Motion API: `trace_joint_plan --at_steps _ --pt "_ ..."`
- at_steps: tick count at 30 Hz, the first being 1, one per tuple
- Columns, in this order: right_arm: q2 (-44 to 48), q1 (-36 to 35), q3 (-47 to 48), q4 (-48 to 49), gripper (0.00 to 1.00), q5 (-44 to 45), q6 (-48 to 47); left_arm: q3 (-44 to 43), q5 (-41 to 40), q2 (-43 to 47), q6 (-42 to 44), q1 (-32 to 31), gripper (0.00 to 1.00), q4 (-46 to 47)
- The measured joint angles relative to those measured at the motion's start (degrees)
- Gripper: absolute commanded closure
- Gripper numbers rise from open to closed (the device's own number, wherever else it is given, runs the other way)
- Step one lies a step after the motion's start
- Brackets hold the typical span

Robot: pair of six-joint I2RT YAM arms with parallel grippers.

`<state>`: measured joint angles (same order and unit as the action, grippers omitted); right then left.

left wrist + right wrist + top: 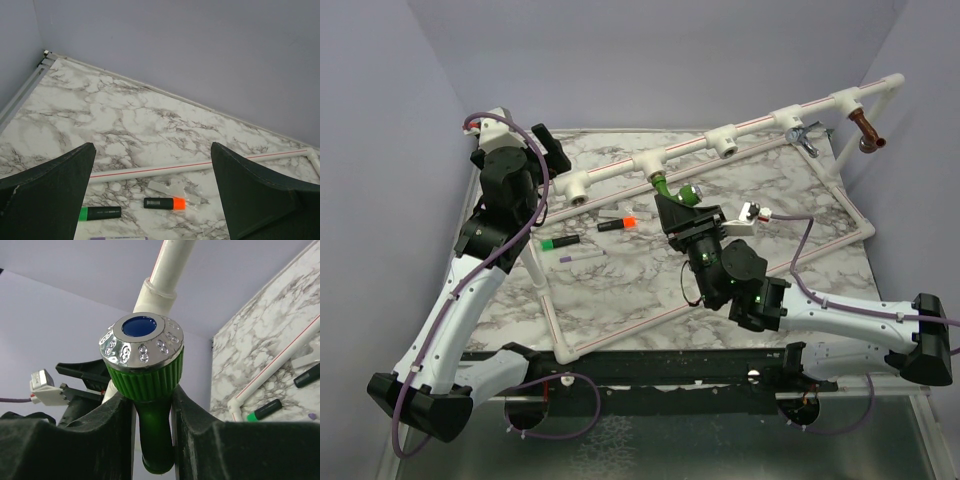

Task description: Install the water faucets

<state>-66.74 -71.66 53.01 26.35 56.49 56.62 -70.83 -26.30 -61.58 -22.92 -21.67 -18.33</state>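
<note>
White pipe frame (760, 125) crosses the tabletop (620, 290) in the top view. The green faucet (663, 184) meets its second tee from the left, with the right end effector (682, 203) clamped on it. The chrome faucet (807, 140) and copper-brown faucet (866, 131) sit farther right along the pipe. The left end effector (552, 150) is well apart.

In the left wrist view, the left end effector (152, 147) is released, spread wide above the marker pens (165, 203).

In the right wrist view, the right end effector (152, 410) grasps the green faucet (147, 380) by its neck, just under the ribbed knob.

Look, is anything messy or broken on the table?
Nothing looks broken or spilled. Only an orange-capped marker, a green-capped marker, a purple-capped marker and a clear wrapper lie loose on the marble table, inside the white pipe frame.
</note>
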Motion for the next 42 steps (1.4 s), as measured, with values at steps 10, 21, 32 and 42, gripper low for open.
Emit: trace_joint_plan --at_steps 10,21,32,42 --pt "0.8 0.2 0.0 -3.5 0.99 -0.7 12.9 0.0 0.0 0.0 0.0 0.0 0.01 0.0" --pt "1.3 0.5 0.0 -5.0 0.72 -1.7 17.6 0.0 0.0 0.0 0.0 0.0 0.01 -0.1" --pt "1.6 0.2 -1.2 -3.7 0.29 -4.6 16.0 0.0 1.2 0.0 -0.4 -0.3 0.01 -0.1" --pt "4.2 0.1 -3.1 -3.9 0.19 -8.2 8.4 0.0 1.2 0.0 -0.4 -0.3 0.01 -0.1"
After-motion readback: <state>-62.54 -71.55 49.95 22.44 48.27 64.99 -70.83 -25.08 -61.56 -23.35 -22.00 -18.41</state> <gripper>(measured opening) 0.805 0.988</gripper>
